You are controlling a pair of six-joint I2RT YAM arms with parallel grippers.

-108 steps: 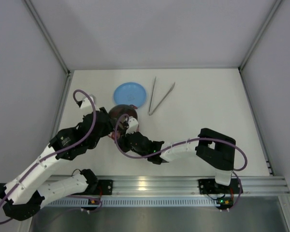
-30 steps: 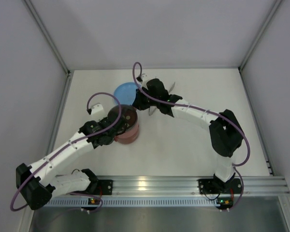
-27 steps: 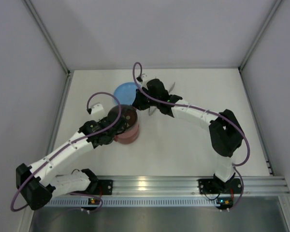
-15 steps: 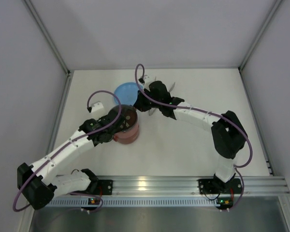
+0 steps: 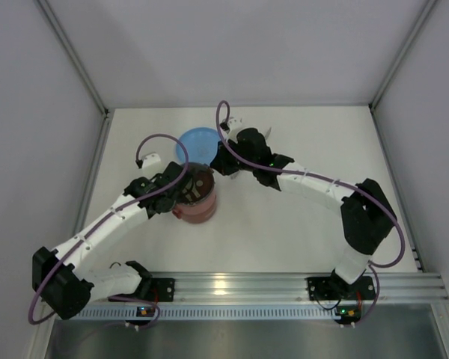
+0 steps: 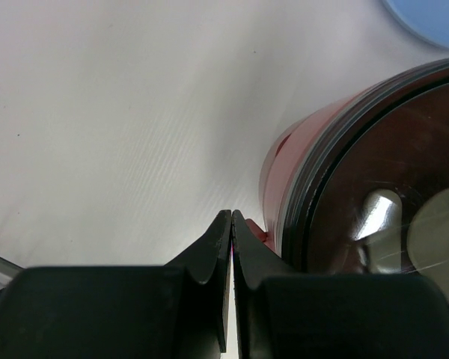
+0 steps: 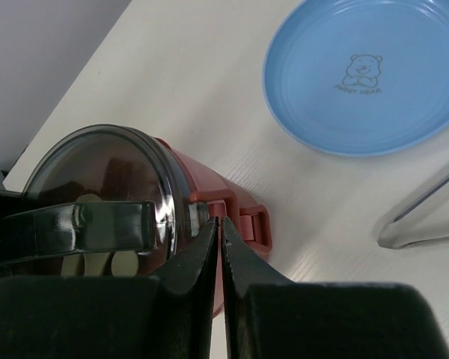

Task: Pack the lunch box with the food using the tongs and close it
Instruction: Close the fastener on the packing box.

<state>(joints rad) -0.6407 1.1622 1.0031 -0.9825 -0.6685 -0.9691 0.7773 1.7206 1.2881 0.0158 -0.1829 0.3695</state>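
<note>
The dusty-red lunch box point(image 5: 197, 200) stands stacked in the middle of the table, with a dark, see-through lid and handle point(image 7: 82, 221) on top. My left gripper point(image 5: 173, 196) is shut with nothing between its fingers. Its tips point(image 6: 231, 215) sit against the box's left wall point(image 6: 284, 172), beside a red clasp point(image 6: 257, 233). My right gripper point(image 5: 218, 167) is also shut and empty, its tips point(image 7: 220, 220) at the red latch point(image 7: 248, 218) on the box's far right side. The tongs point(image 7: 423, 213) lie behind my right arm, mostly hidden. Pale round shapes point(image 7: 118, 263) show through the lid; the rest of the food is hidden.
A light-blue plate point(image 5: 196, 139) with a bear print point(image 7: 363, 71) lies bare just behind the lunch box. White walls close off the table at the back and both sides.
My right gripper has risen and moved from the lunch box's near side to its far rim. My left wrist has come down along the box's left side. The box has not moved.
</note>
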